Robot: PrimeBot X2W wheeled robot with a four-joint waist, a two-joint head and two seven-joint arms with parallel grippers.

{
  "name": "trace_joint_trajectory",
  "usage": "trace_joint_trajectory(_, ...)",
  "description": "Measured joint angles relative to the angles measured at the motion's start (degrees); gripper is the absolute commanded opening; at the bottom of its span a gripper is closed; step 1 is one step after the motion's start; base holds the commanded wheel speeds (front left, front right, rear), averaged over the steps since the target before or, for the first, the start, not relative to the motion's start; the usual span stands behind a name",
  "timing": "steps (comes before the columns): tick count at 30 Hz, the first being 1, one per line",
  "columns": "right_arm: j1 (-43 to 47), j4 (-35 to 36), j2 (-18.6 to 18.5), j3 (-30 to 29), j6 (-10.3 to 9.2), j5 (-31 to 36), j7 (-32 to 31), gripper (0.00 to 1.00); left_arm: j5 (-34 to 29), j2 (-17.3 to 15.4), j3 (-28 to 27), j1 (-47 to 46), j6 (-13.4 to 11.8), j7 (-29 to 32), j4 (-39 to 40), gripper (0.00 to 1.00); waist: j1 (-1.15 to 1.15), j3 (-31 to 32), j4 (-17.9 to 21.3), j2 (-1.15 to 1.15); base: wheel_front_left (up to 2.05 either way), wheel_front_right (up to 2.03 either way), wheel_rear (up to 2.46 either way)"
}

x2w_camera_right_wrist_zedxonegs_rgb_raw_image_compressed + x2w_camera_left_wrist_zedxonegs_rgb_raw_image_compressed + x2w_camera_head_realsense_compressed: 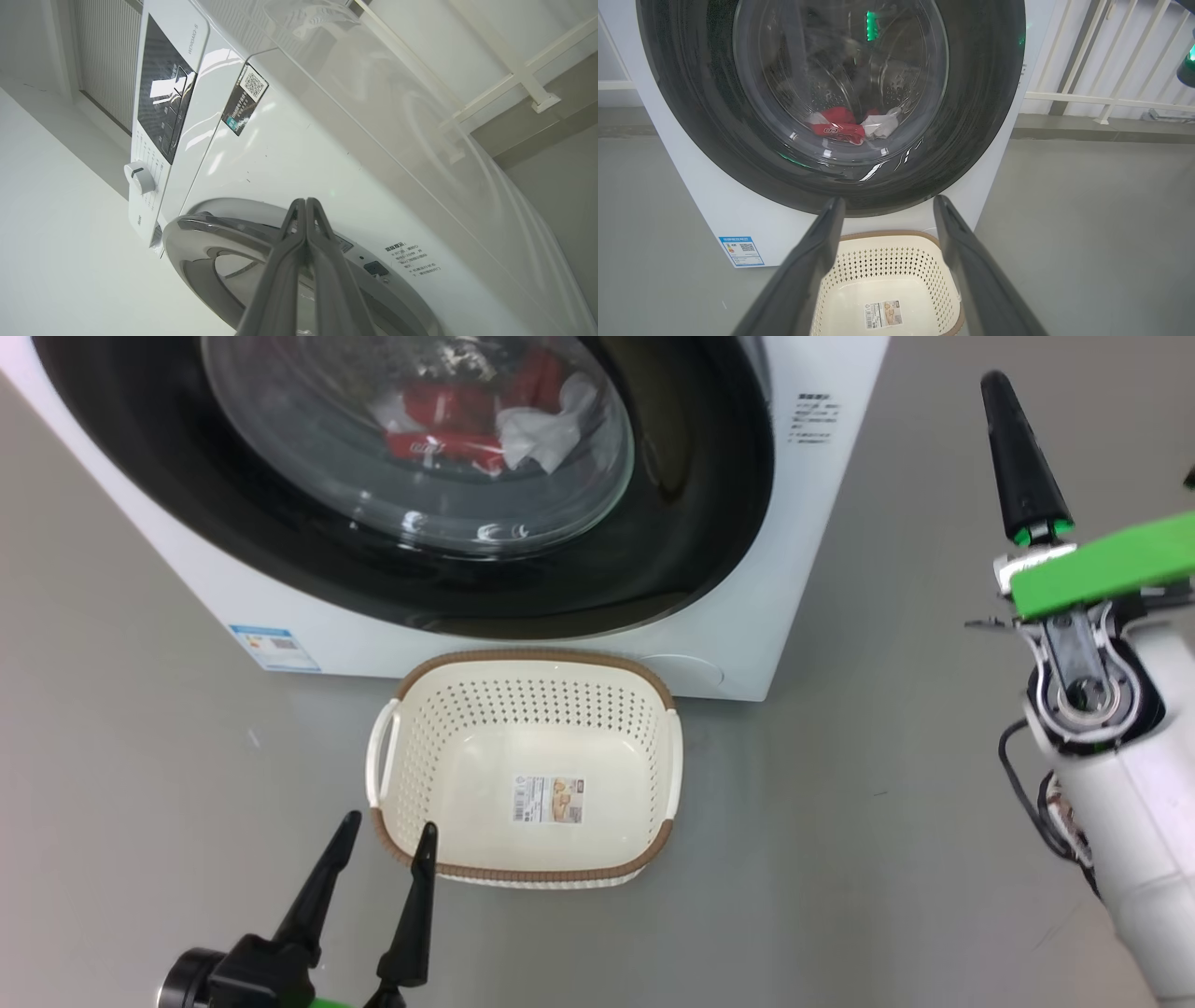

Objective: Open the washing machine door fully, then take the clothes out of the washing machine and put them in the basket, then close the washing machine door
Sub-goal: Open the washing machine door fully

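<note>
A big white front-loading washing machine (831, 513) stands on a smooth grey floor (140, 784), and its large round door (700, 532), with a wide glossy black rim and a bulging clear glass window, stands slightly ajar. Behind the glass, the bright red clothes (448, 415) with white trim lie in a heap at the bottom of the machine's steel drum. A small cream-white perforated plastic basket (532, 659) with a brown woven-look rim sits on the floor just in front of the machine, below the door, with only a paper label (548, 800) on its floor. The left hand (390, 823) hangs at the basket's near corner, fingers spread wide and grasping nothing. The right hand (997, 385) is raised off the machine's right front corner, fingers clenched together on nothing. In the right wrist view they point at the door's edge.
</note>
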State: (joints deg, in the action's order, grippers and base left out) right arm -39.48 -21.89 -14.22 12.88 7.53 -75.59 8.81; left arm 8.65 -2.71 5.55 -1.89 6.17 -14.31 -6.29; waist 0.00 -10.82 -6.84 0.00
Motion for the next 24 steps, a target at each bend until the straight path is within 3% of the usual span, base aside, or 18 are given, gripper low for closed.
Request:
trace_joint_trajectory(9, -7.06, -4.28, -1.53, 1.85, 0.0, -13.27, -12.48, 0.0, 0.14, 0.05, 1.34, -1.5, 0.0, 0.0, -0.07, 1.0, 0.0, -2.16, -1.87, 0.0, 0.0, 0.0, 0.0)
trace_joint_trajectory(24, -18.19, -13.63, -1.96, 1.19, 0.0, -21.15, -30.14, 0.0, 0.55, 0.16, 3.03, -4.78, 0.41, -0.09, -0.14, 1.0, 0.0, -6.87, -4.41, 0.0, 0.0, 0.0, 0.0)
